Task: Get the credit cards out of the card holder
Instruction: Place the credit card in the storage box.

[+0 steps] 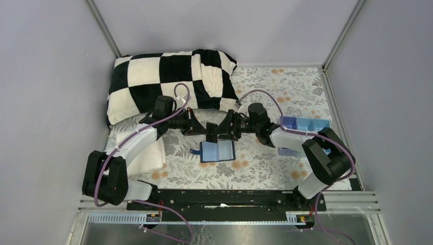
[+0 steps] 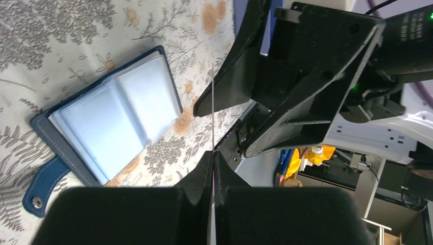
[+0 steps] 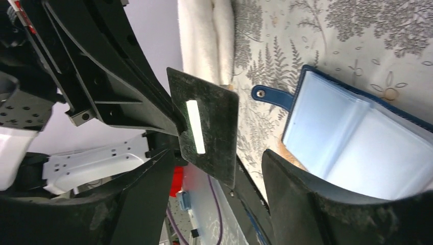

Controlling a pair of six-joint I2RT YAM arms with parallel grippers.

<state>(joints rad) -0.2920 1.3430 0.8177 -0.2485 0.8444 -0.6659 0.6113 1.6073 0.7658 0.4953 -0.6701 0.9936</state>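
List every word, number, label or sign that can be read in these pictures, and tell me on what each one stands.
Nothing can be read with certainty.
Black card: one white strip, blank, with no print visible.
Right arm: small white print, too blurred to read.
Card holder: no lettering shows.

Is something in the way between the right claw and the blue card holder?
Yes: a black card, pinched by the left gripper, hangs between the open fingers of the right gripper. The card holder lies open and uncovered.
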